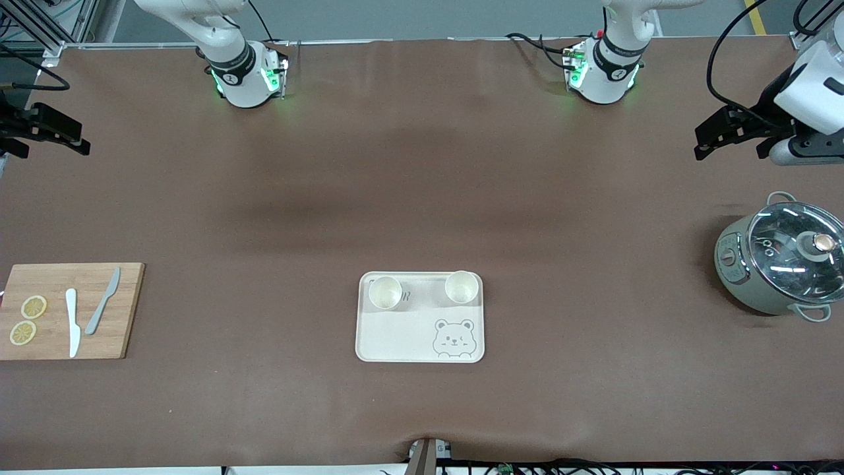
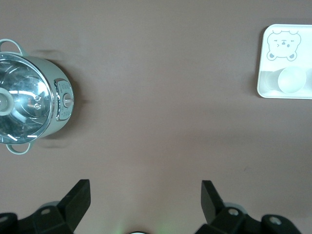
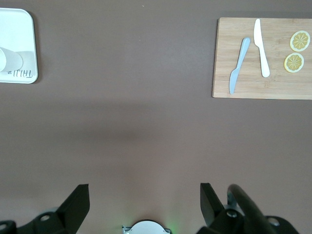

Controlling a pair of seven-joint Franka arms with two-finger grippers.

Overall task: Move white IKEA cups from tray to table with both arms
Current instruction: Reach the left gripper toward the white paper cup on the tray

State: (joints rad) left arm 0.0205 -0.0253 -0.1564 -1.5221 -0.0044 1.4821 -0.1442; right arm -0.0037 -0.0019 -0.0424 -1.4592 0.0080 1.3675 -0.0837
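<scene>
Two white IKEA cups stand upright on the cream bear-print tray (image 1: 409, 336) in the middle of the table, one (image 1: 385, 292) toward the right arm's end and one (image 1: 461, 287) toward the left arm's end. My left gripper (image 1: 709, 142) is open and empty, up over the table near the pot, far from the cups. My right gripper (image 1: 72, 140) is open and empty, up over its own end of the table. In the left wrist view the gripper (image 2: 145, 195) is open over bare table, with the tray (image 2: 302, 48) and one cup (image 2: 291, 79) far off. The right wrist view shows its open gripper (image 3: 144, 197) and the tray's corner (image 3: 22, 34).
A grey-green pot with a glass lid (image 1: 781, 260) stands at the left arm's end and shows in the left wrist view (image 2: 29, 105). A wooden cutting board (image 1: 69, 310) with two knives and two lemon slices lies at the right arm's end and shows in the right wrist view (image 3: 263, 58).
</scene>
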